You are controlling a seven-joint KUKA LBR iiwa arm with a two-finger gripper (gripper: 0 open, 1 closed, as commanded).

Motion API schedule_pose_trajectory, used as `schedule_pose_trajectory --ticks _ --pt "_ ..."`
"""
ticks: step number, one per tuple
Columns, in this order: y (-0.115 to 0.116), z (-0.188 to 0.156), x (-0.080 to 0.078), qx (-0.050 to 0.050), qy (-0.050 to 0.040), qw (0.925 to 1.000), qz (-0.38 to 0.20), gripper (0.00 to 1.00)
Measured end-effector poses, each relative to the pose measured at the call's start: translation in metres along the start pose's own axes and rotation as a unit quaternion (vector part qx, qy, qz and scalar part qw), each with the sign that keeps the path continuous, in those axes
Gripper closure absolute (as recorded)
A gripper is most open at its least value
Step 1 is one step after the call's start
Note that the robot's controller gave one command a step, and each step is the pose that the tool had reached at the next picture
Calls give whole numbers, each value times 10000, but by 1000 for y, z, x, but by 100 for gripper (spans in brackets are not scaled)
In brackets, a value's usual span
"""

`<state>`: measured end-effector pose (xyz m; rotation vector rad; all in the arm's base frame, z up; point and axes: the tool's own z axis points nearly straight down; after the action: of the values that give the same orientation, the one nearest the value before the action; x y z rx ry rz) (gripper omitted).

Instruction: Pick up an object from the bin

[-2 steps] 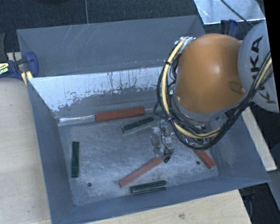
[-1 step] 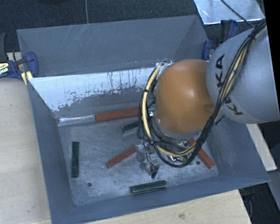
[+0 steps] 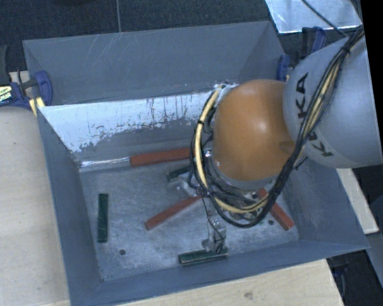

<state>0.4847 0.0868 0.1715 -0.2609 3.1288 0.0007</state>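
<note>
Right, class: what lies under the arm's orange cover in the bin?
A red-brown stick pokes out leftward from beneath the orange cover, and a red-brown end shows at its lower right. Whatever else lies beneath is covered.

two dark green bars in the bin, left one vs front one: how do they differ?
Left green bar runs front to back by the left wall; front green bar lies crosswise along the front wall. Left green bar sits alone; front green bar sits right under the gripper. Both slim, dark green, lying flat.
</note>
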Motion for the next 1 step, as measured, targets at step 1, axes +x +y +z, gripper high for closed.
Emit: schedule_pose_trajectory --ticks 1 --pt "99 98 -44 -10 -3 9788 -2049 0"
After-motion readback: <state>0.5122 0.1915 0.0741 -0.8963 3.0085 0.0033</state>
